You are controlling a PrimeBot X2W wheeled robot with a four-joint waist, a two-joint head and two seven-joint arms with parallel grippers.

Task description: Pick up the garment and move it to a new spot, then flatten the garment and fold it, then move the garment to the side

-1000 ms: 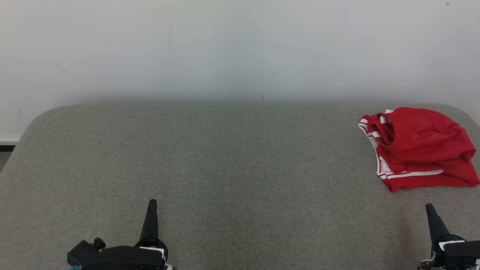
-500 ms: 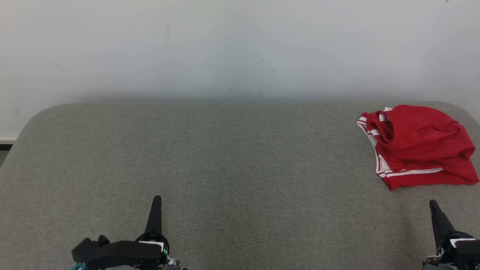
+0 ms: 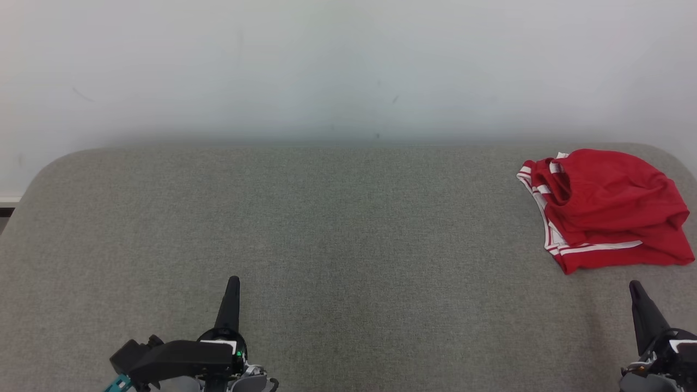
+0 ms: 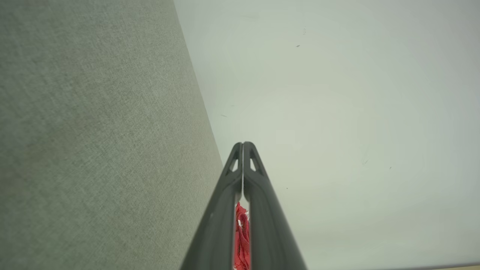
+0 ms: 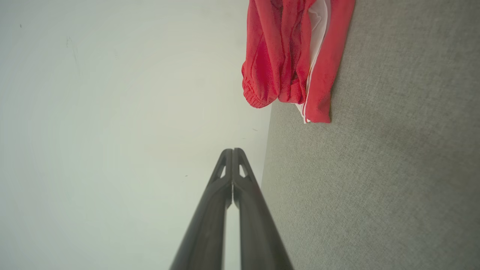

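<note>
Garment: red with white trim, crumpled in a heap at the table's far right corner. It looks light, soft and floppy, so it will likely sag and unfold when lifted. Best hold is probably the striped hem or a thick top fold. Left gripper is at the table's near edge, fingers pressed together, empty. Right gripper is at the table's near right, fingers together, empty, closest to the garment. Wall is behind the table. No obstacle on the table between them.

both the left gripper and right gripper point forward, fingertips pressed together, holding nothing
</note>
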